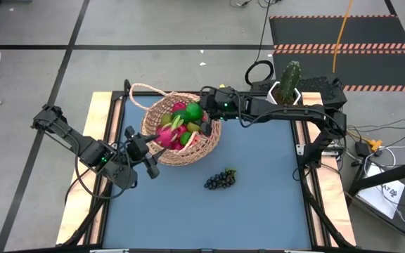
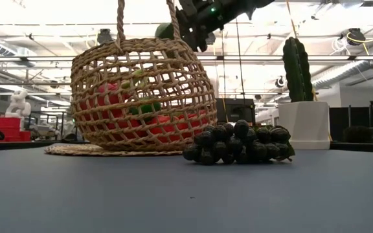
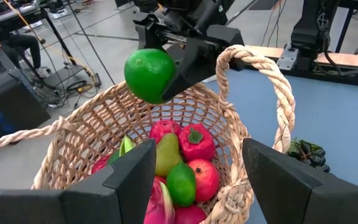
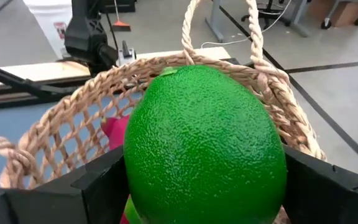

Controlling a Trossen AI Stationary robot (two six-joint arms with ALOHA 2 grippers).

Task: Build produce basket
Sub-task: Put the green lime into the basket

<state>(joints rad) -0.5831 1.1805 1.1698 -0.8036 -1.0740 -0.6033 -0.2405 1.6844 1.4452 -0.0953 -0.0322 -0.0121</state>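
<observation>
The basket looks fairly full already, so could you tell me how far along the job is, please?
Done: several fruits lie in the basket. In hand: the right gripper holds a lime above it. Left: the grape bunch is on the table. The left gripper, open, waits beside the basket.

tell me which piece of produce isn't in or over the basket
The dark grape bunch: it lies alone on the blue table beside the basket, apart from it.

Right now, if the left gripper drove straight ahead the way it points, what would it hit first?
Probably the round tan wicker basket: its rim lies just beyond the open left gripper, though depth is unclear.
</observation>
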